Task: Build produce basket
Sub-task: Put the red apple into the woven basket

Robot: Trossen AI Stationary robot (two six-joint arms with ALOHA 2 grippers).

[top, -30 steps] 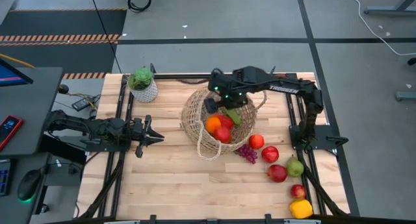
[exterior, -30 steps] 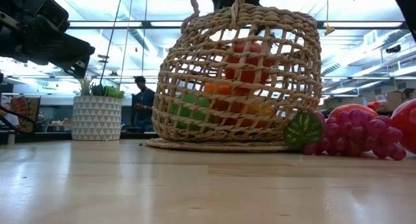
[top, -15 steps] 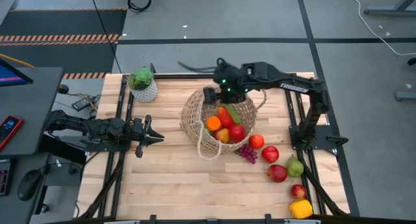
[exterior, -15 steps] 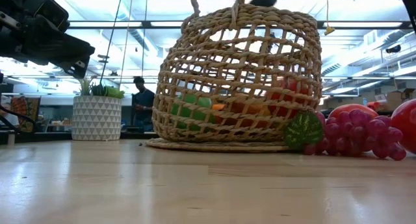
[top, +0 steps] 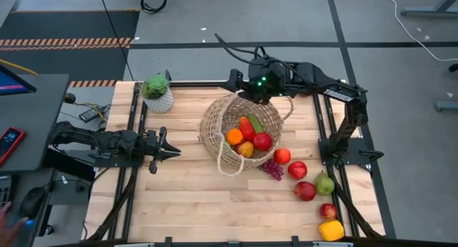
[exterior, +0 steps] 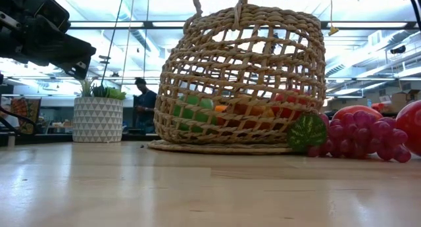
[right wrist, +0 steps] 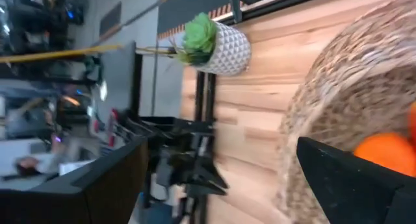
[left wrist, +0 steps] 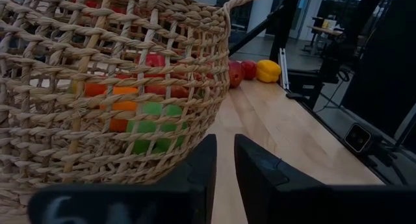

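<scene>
Lifted clear of the basket (top: 240, 132) mid-desk (top: 179, 197), the right gripper (top: 240, 81) hangs spread, seemingly having dropped produce (top: 247, 136) inside; left gripper (top: 168, 151), slightly open, waits aside

Words and numbers in the pictures

Only a little writing shows. In the high view, the right arm (top: 336, 95) has small white letters on its dark side, but they are too tiny to read. In the left wrist view, pale marks that look like numbers sit on the dark body of the left gripper (left wrist: 224, 162), near the picture's edge, and they are too blurry to make out. No other words, brands or signs can be read.
</scene>
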